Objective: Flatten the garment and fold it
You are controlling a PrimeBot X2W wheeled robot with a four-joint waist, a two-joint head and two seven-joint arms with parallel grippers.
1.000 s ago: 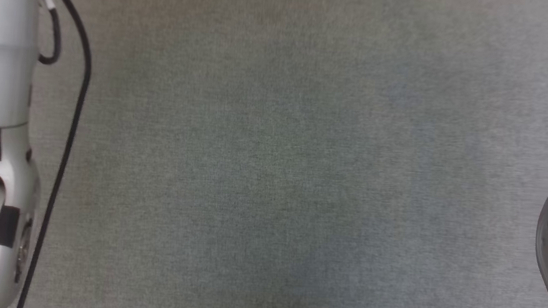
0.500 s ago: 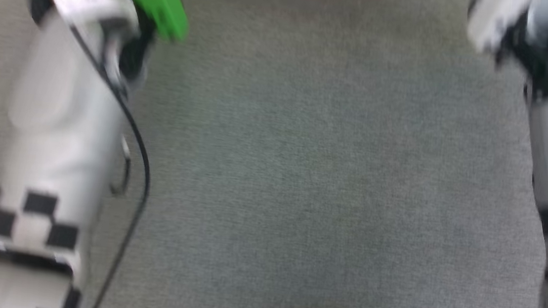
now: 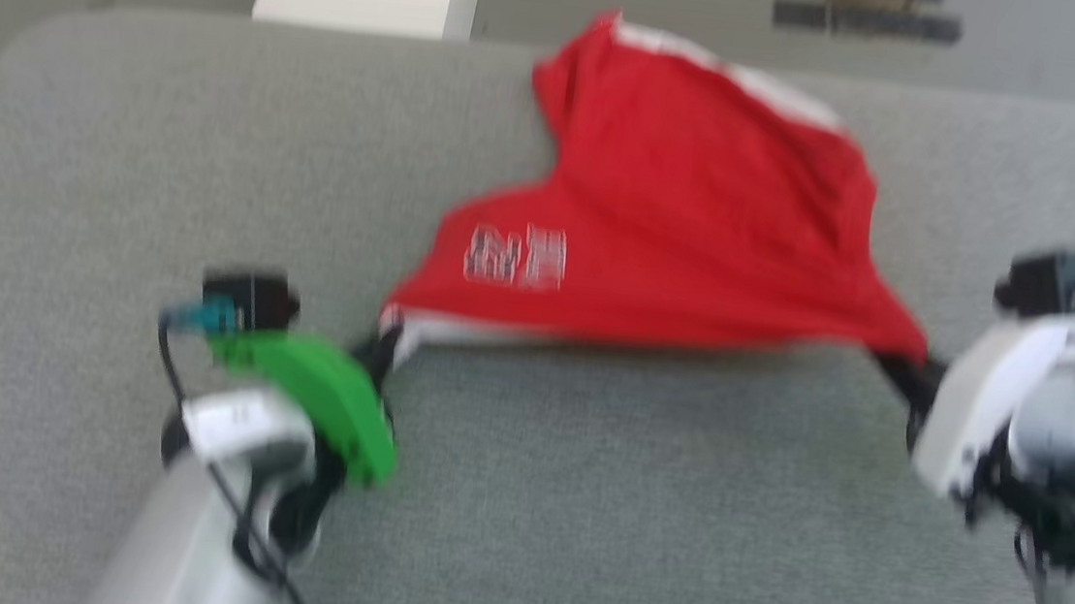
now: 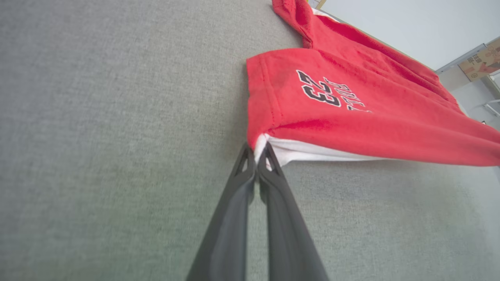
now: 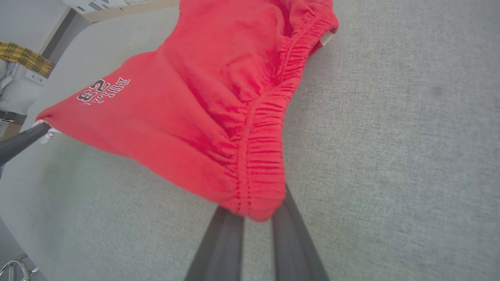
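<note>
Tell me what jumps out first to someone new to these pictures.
The bright red garment, "23" print up, is pulled taut over the middle of the grey table. The left gripper pinches its white-trimmed hem corner at near left, the right gripper its gathered waistband at near right. A vivid green cover sits by the left wrist.

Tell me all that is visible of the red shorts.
The garment is thin bright red shorts with white trim, a gathered waistband and dark white-outlined "23" lettering on one leg. It lies rumpled on the grey surface; its near edge is stretched between the left gripper, on a hem corner, and the right gripper, on the waistband.
</note>
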